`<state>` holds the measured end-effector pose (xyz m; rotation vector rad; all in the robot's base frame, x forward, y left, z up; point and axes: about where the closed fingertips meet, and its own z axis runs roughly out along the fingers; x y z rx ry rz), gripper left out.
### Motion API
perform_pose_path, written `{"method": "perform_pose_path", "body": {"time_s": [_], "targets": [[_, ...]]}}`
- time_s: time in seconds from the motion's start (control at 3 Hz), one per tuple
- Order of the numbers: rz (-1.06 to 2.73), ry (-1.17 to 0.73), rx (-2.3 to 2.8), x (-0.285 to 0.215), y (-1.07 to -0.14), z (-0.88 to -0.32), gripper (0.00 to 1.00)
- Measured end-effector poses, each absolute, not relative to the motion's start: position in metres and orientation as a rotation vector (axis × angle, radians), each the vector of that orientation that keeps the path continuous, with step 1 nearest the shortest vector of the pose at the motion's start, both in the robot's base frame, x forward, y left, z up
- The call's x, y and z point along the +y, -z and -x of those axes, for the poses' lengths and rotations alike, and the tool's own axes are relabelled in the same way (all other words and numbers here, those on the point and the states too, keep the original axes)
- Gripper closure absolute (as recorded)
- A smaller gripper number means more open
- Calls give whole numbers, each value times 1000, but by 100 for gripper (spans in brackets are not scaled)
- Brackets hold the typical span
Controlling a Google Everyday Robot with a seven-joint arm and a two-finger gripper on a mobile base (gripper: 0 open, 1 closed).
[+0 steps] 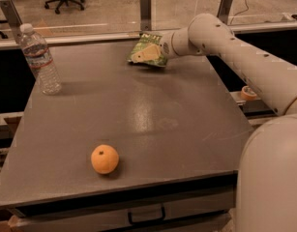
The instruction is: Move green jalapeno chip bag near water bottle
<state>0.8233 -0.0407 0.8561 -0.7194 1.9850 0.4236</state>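
The green jalapeno chip bag (pixel 147 50) is at the far edge of the grey table (pixel 153 115), right of centre, tilted with a shadow under it. My gripper (pixel 163 48) is over the bag's middle, touching it, at the end of the white arm (pixel 235 57) that reaches in from the right. The gripper's tip shows in front of the bag. The water bottle (pixel 40 59) stands upright at the far left of the table, clear, with a white cap, well apart from the bag.
An orange (pixel 104 159) lies near the table's front left. A glass rail with metal posts (pixel 145 6) runs behind the table. A roll of tape (pixel 248 92) sits on a ledge to the right. The robot's white body (pixel 271 178) fills the lower right.
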Motion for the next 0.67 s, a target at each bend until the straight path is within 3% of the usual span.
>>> {"method": "perform_pose_path", "body": {"time_s": [0.33, 0.67], "targets": [[703, -427, 1993, -41, -847, -825, 15], [702, -435, 1983, -42, -845, -824, 39]]}}
